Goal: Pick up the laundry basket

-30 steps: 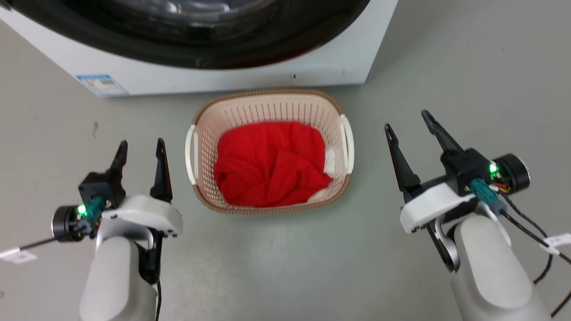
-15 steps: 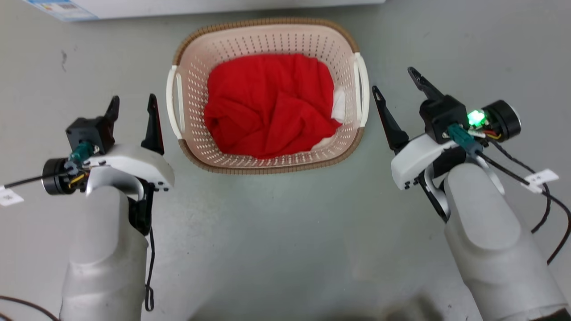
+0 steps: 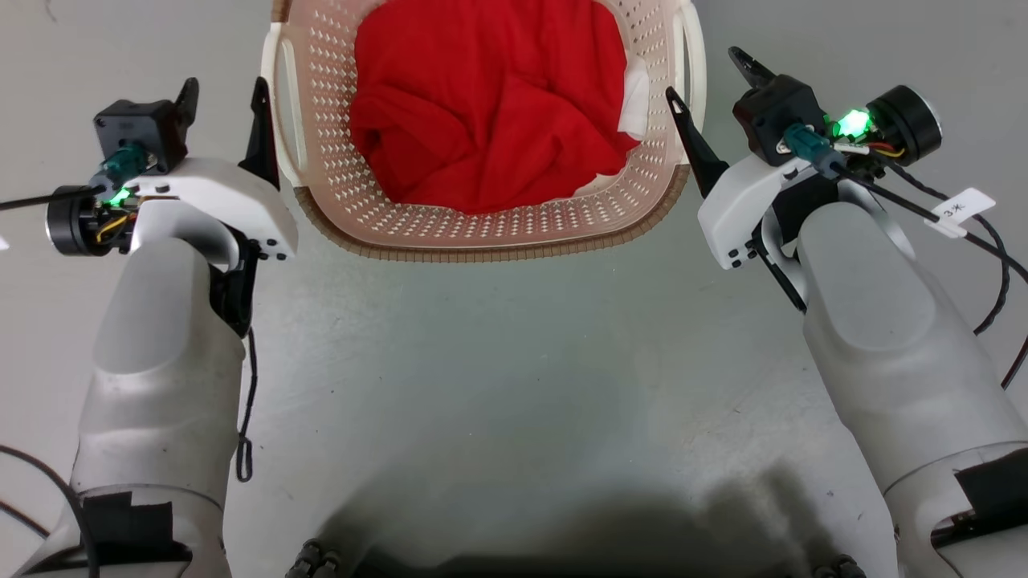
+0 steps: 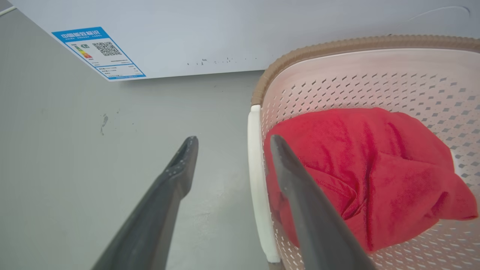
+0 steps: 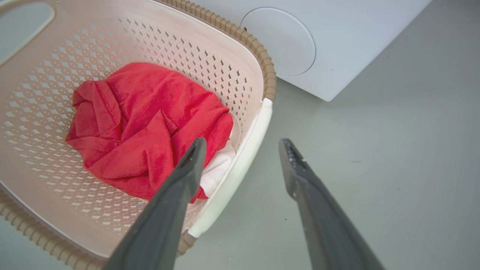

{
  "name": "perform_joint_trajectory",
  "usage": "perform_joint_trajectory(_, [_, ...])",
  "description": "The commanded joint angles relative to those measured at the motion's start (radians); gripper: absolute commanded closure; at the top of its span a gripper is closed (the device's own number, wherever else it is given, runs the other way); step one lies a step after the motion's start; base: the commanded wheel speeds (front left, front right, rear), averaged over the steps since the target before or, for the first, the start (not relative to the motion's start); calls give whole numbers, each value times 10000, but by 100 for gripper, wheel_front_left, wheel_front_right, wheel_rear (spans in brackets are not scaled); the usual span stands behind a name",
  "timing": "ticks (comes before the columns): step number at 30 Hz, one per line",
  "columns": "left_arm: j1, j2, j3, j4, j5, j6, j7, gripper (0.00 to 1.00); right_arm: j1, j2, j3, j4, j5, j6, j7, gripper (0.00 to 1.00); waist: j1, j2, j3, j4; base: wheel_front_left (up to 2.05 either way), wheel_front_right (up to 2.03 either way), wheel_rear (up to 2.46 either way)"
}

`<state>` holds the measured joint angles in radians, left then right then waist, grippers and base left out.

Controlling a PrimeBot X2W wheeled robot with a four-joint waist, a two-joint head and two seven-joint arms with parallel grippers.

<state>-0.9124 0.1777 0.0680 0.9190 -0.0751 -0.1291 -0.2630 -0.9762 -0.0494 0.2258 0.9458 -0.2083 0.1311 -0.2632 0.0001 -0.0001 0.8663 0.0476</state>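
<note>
Item under inspection: the laundry basket (image 3: 490, 229) stands upright on the grey floor (image 3: 514, 385) directly ahead of me, at the top centre of my head view, its far end cut off by the frame edge. It has cream perforated walls and a brown woven-look rim. Contents: a crumpled red cloth (image 3: 490, 104) covers most of the bottom, with a white cloth (image 3: 634, 88) showing beneath it on my right side.

Left side: the white left handle (image 3: 283, 104) runs along the basket's edge. My left hand (image 3: 226, 87) is open, fingers spread, and sits at that handle. In the left wrist view the handle lies between my two fingers: one finger is over the bare floor outside, the other over the basket's interior above the red cloth. Whether either finger touches the handle I cannot tell.

Right side: same arrangement. My right hand (image 3: 703, 72) is open at the white right handle (image 3: 699, 40). The right wrist view shows the handle between the fingers, the inner one over the cloths, the outer one over the floor. Contact cannot be determined.

Surroundings: a white washing machine (image 4: 225, 33) stands just beyond the basket, with a blue-bordered label (image 4: 97, 52) on its front panel. Dark cables (image 3: 992, 265) with a white tag (image 3: 960, 210) trail off my right forearm
</note>
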Motion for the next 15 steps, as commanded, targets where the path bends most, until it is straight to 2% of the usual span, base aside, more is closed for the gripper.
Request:
perform_joint_trajectory(1, [-215, 20, -133, 190, -98, -9, -28, 0, -226, -16, 55, 144, -9, -7, -25, 0, -1, 1, 130, 18, 0, 0, 0])
perform_joint_trajectory(15, [-1086, 169, -1150, 1203, -664, -5, -28, 0, -1036, -16, 219, 1199, -15, -7, -23, 0, -1, 1, 834, 96, 0, 0, 0])
